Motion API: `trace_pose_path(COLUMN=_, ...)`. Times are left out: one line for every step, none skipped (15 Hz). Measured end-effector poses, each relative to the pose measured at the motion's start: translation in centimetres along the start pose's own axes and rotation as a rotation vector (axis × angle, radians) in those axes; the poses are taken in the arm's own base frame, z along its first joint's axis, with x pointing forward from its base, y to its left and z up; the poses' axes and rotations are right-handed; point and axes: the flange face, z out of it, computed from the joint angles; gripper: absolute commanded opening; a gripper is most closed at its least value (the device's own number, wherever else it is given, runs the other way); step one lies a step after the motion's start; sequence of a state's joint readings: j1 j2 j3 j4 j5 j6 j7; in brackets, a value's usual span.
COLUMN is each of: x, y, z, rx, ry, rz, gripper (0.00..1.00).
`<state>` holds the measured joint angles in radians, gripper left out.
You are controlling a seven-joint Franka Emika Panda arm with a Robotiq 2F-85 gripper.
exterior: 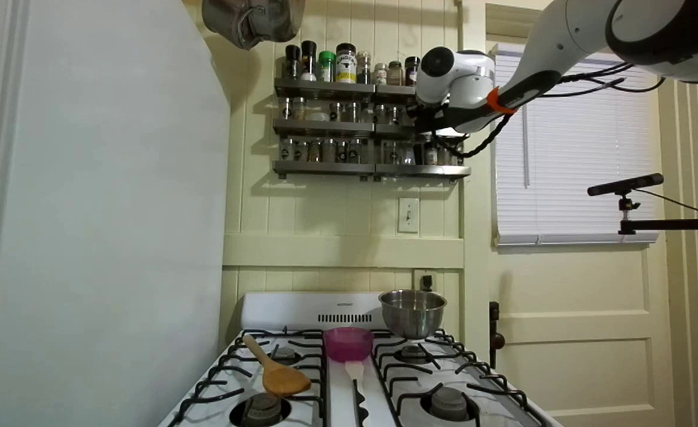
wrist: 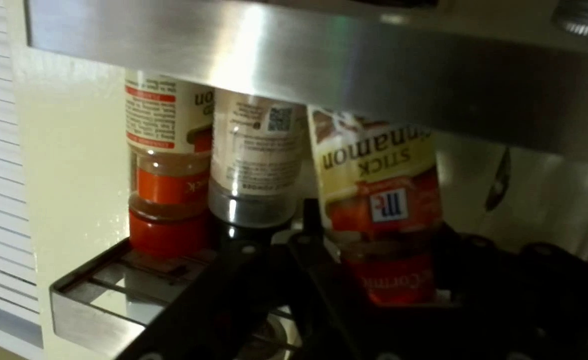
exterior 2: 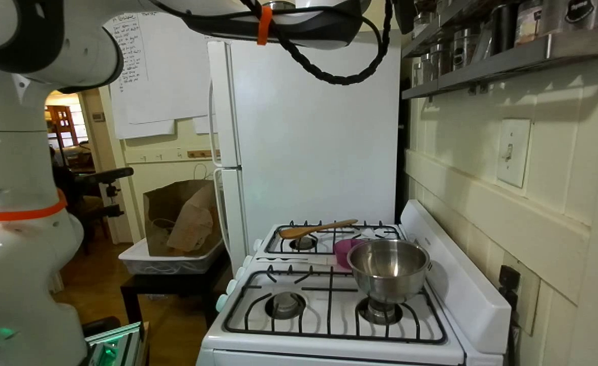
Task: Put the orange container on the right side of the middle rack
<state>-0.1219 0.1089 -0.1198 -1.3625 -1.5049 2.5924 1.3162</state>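
Note:
The orange container (wrist: pixel 378 170), a cinnamon jar with red-orange label and red cap, shows in the wrist view, whose picture is upside down. My gripper (wrist: pixel 377 225) has a finger on each side of it near the cap and appears shut on it. The jar is slightly tilted, its base hidden behind the steel front (wrist: pixel 274 55) of the ledge. In an exterior view my gripper (exterior: pixel 424 118) is at the right part of the middle rack (exterior: pixel 393 131); the arm hides the container there. It is also not visible in the remaining exterior view.
A red-capped jar (wrist: pixel 169 200) and a black-capped jar (wrist: pixel 254 160) stand beside the held one. A barred shelf (wrist: pixel 94 320) is close above the caps. The stove holds a steel bowl (exterior: pixel 413 314), pink cup (exterior: pixel 349 344) and wooden spoon (exterior: pixel 283 376).

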Motion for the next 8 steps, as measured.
trace_pose_path(x=0.1, y=0.2, z=0.1, rx=0.011, ry=-0.006, rz=0.017, gripper=0.22)
trace_pose_path(x=0.1, y=0.5, z=0.1, rx=0.021, ry=-0.011, rz=0.034, gripper=0.22)
trace_pose_path(x=0.2, y=0.7, z=0.2, rx=0.030, ry=-0.016, rz=0.049, gripper=0.22)
trace_pose_path(x=0.2, y=0.9, z=0.3, rx=0.039, ry=-0.021, rz=0.063, gripper=0.22)
trace_pose_path(x=0.3, y=1.1, z=0.4, rx=0.047, ry=-0.026, rz=0.078, gripper=0.22)
trace_pose_path(x=0.3, y=1.2, z=0.4, rx=0.053, ry=-0.030, rz=0.090, gripper=0.22)
trace_pose_path(x=0.4, y=1.3, z=0.4, rx=0.059, ry=-0.035, rz=0.102, gripper=0.22)
trace_pose_path(x=0.4, y=1.4, z=0.4, rx=0.066, ry=-0.038, rz=0.114, gripper=0.22)
